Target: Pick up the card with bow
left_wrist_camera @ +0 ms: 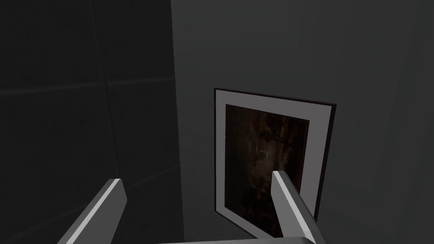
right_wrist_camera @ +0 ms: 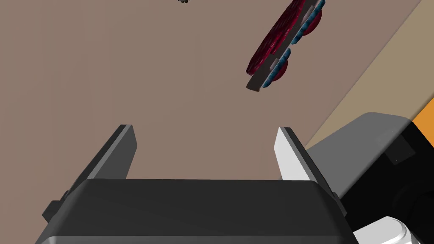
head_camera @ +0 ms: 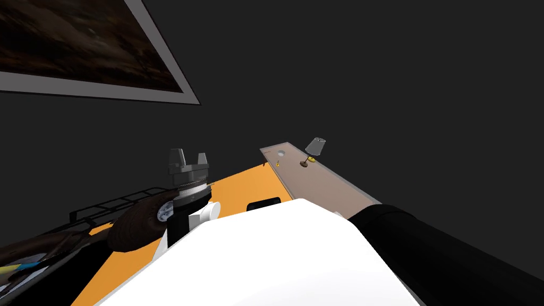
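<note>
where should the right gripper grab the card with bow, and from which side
The card with bow shows edge-on ahead of the open right gripper. Probably take its bare near end, where the thin slab clears the red bow, coming from that end with a finger on each flat face.

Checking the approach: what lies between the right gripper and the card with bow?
Right wrist view: only bare brown surface between the right gripper and the card with bow.

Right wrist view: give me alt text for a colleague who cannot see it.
The right gripper, jaws open and empty, points at a flat brown tabletop. Ahead of it and off to one side is the card, a thin dark slab seen edge-on with a dark red and blue bow.
</note>
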Controlling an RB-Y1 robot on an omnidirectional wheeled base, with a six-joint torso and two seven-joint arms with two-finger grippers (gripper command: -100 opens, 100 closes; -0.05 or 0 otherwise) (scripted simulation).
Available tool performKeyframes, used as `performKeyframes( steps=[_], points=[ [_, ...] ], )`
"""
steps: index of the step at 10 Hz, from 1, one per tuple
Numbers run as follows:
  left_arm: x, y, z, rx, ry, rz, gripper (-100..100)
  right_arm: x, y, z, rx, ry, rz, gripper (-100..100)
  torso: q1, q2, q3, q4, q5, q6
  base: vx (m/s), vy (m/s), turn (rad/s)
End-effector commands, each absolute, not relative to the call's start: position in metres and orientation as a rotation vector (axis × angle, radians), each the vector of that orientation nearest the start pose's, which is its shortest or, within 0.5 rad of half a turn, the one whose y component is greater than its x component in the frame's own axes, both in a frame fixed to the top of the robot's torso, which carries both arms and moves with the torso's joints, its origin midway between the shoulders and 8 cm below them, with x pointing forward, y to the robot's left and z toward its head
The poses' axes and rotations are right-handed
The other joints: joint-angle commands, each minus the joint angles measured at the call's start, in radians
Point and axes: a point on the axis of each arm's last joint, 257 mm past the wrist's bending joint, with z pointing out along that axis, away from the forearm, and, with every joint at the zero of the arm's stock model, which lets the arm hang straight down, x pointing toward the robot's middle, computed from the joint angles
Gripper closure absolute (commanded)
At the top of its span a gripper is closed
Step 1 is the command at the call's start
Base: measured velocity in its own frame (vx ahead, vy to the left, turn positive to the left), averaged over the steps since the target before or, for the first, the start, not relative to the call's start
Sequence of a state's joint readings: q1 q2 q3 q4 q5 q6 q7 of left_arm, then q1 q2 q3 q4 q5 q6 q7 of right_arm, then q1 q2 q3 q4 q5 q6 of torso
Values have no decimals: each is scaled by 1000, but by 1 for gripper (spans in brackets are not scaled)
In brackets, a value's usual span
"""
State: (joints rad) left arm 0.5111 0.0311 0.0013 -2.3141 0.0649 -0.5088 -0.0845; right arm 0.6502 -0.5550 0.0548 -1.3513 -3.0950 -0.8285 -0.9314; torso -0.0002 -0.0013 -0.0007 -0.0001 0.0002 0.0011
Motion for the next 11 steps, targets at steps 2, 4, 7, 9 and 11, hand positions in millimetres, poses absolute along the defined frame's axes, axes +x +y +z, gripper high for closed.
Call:
performKeyframes(
  steps=[2, 4, 7, 9, 11],
  points=[
    [334, 283, 38, -619, 596, -1268, 0, -47, -551, -547, -1213, 3172, -677, -100, -1, 0, 0, 0, 0, 2, 12, -22, 59],
    [334, 283, 38, -619, 596, -1269, 0, -79, -550, -549, -1104, 3269, -624, -100, 1, 1, 0, 0, 0, 2, 3, -8, 118],
    [334, 283, 38, -619, 596, -1268, 0, -80, -539, -554, -1023, 3287, -553, -100, 0, 1, 0, 0, 0, 2, 6, -16, 50],
    [334, 283, 38, -619, 596, -1269, 0, -110, -535, -555, -893, 3375, -492, -100, 0, 0, 0, 0, 0, 1, 12, -20, 217],
    [334, 284, 38, -619, 596, -1268, 0, -110, -528, -558, -844, 3381, -451, -100, 0, 0, 0, 0, 0, 2, 4, -11, -20]
  ],
)
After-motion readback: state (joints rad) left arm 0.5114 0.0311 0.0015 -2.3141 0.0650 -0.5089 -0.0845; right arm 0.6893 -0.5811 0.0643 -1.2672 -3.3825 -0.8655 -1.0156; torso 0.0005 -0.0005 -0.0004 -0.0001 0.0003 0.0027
